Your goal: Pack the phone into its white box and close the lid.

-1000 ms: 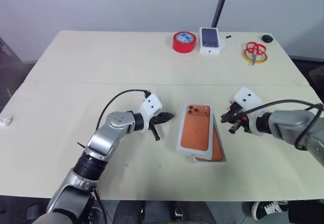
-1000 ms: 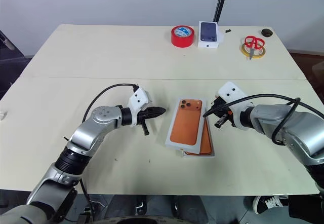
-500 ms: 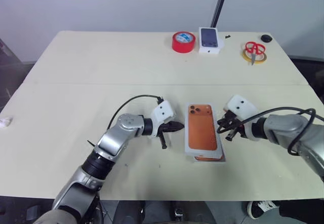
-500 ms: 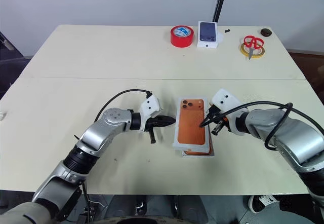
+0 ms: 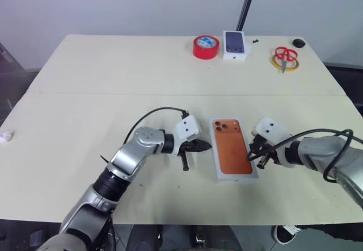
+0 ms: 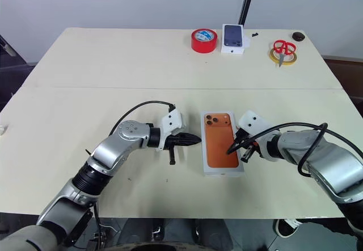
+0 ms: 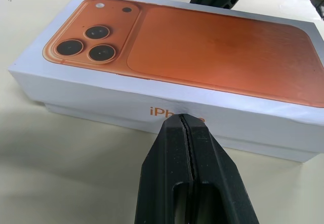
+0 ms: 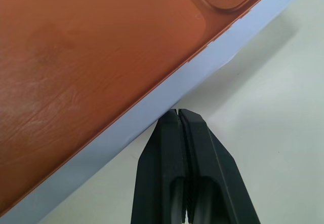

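My left tool (image 5: 205, 146) sits low over the counter (image 5: 102, 80) with its two black fingers pressed tight together, grasping nothing. Its tip points at the long left side of the lid (image 5: 232, 154) and is just beside that wall; in the left wrist view the clenched fingers (image 7: 190, 183) stand right in front of the orange lettering on the side, though I cannot tell whether they actually touch it.

The lid is printed on top with a copper-orange phone back and a cluster of dark lenses at its far left corner. It rests squarely down over the white box (image 7: 76, 113), whose lower edge peeks out as a thin white band beneath the lid's side wall. The closed package lies flat on the near half of the counter, between my two tools. The phone itself is hidden, so I cannot tell if it is inside.

My right tool (image 5: 250, 155) is clenched too, holding nothing, its tip at the lid's right edge; in the right wrist view the shut fingers (image 8: 185, 173) meet the white border.

Along the far edge of the counter stand a red tape roll (image 5: 206, 46), a small white carton (image 5: 236, 45) and red scissors (image 5: 285, 56).
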`<control>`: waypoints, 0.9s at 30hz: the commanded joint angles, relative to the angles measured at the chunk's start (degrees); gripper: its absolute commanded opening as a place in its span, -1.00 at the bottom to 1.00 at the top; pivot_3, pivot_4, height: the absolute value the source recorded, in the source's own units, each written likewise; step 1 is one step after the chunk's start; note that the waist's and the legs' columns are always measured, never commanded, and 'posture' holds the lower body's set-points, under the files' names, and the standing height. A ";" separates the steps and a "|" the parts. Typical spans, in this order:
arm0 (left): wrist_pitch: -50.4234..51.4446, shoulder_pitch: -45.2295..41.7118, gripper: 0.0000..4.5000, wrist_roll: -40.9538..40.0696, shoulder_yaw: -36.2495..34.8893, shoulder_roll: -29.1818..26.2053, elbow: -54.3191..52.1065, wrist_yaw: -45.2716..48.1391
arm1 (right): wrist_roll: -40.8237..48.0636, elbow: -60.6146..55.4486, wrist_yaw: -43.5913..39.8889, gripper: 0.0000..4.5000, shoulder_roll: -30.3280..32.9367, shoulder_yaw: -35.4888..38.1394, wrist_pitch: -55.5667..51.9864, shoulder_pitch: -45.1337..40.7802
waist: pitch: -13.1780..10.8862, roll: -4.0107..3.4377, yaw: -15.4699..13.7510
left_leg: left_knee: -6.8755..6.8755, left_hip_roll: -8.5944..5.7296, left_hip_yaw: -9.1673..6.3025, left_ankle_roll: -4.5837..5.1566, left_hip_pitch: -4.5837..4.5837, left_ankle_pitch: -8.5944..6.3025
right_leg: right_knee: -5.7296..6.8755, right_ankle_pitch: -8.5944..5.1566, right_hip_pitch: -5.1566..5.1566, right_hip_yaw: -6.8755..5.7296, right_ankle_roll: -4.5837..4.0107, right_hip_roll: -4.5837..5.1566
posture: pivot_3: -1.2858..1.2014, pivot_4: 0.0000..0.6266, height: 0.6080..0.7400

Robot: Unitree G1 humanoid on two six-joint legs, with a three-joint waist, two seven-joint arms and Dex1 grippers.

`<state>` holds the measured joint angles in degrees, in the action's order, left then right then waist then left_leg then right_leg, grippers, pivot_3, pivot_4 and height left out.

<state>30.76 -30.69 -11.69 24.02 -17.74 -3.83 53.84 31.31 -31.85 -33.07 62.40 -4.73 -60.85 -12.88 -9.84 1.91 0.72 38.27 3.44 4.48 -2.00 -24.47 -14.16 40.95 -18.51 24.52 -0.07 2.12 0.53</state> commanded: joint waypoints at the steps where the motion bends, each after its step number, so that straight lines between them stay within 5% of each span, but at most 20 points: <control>1: -1.02 -1.33 -1.00 0.27 1.31 0.97 -1.60 0.57 | -0.93 -1.74 -1.09 -0.98 -0.19 1.96 1.20 0.51 | 0.00 0.00 -0.02 | 0.00 0.00 0.00 0.00 0.00 0.00 | 0.00 0.00 0.00 0.00 0.00 0.00 | 0.03 -0.52 0.24; 27: -0.74 -1.88 -1.00 -0.04 -1.48 0.92 0.52 -0.37 | -3.66 -4.18 -6.48 -0.98 3.65 7.47 2.54 5.49 | 0.00 0.00 -0.03 | 0.02 -0.02 -0.02 0.00 0.01 0.00 | 0.02 0.00 -0.01 0.00 0.00 0.00 | 0.03 -0.52 0.24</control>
<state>30.43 -31.07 -10.53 24.91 -17.41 -2.29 54.12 28.34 -34.52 -38.61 64.78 -0.54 -59.65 -7.33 -9.84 1.91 0.69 38.29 3.42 4.47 -2.00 -24.47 -14.16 40.96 -18.51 24.51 -0.07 2.12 0.54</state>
